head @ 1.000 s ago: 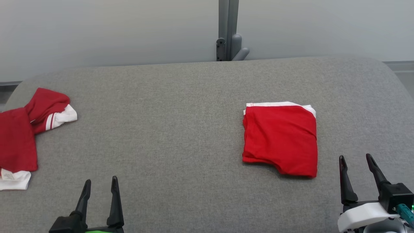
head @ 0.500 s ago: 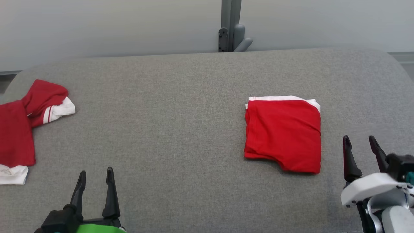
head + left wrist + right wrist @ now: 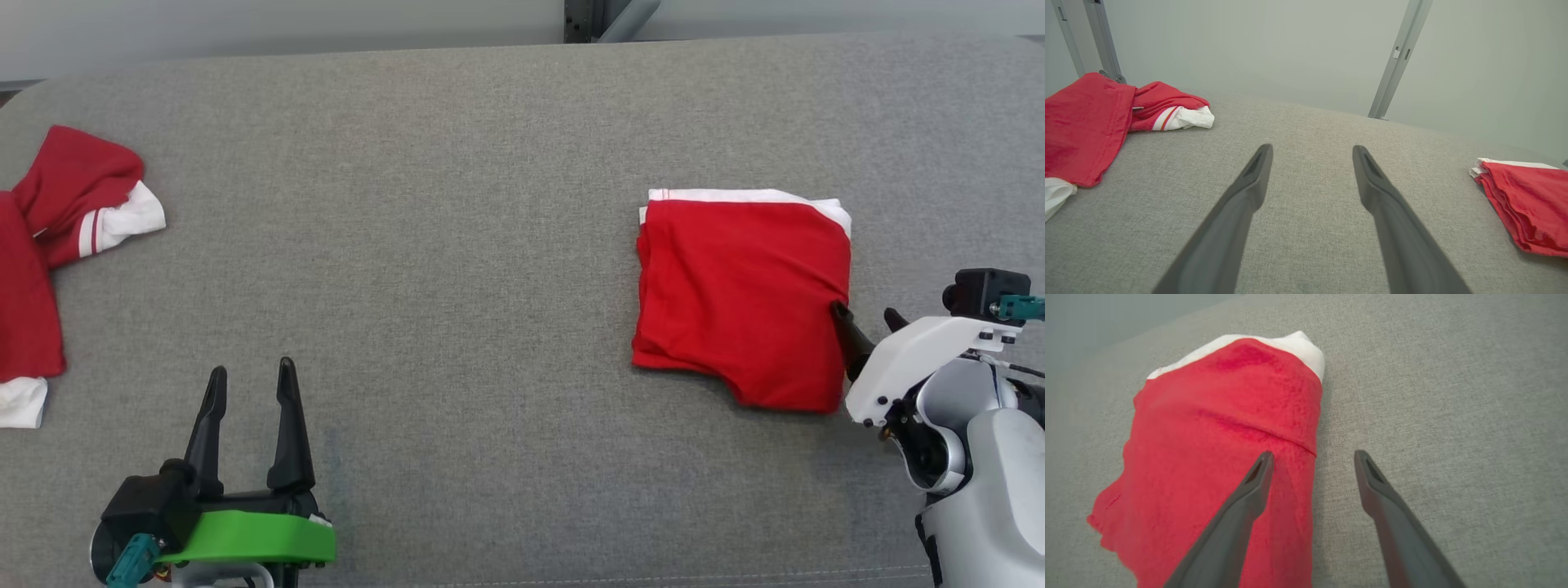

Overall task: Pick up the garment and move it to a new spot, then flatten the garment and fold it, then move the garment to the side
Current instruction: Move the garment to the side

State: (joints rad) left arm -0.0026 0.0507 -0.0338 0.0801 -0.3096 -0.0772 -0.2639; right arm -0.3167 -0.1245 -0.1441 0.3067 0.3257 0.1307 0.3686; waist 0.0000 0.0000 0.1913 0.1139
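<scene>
A folded red garment (image 3: pixel 739 298) with a white top edge lies flat on the grey surface (image 3: pixel 457 245), right of centre. It also appears in the right wrist view (image 3: pixel 1216 457) and at the right edge of the left wrist view (image 3: pixel 1527 200). My right gripper (image 3: pixel 865 314) is open at the garment's right edge: one finger is over the red cloth, the other over bare grey fabric (image 3: pixel 1312 456). My left gripper (image 3: pixel 249 380) stands open at the lower left, above bare surface (image 3: pixel 1312 151), with nothing between its fingers.
A second, crumpled red and white garment (image 3: pixel 57 237) lies at the far left edge, also in the left wrist view (image 3: pixel 1098 118). A grey metal post (image 3: pixel 600 12) rises behind the surface's far edge. A wide stretch of grey fabric separates the two garments.
The camera has tilted down, so the whole scene has shifted up. My right gripper has moved forward and left to the folded garment's right edge. The garment itself has not moved.
</scene>
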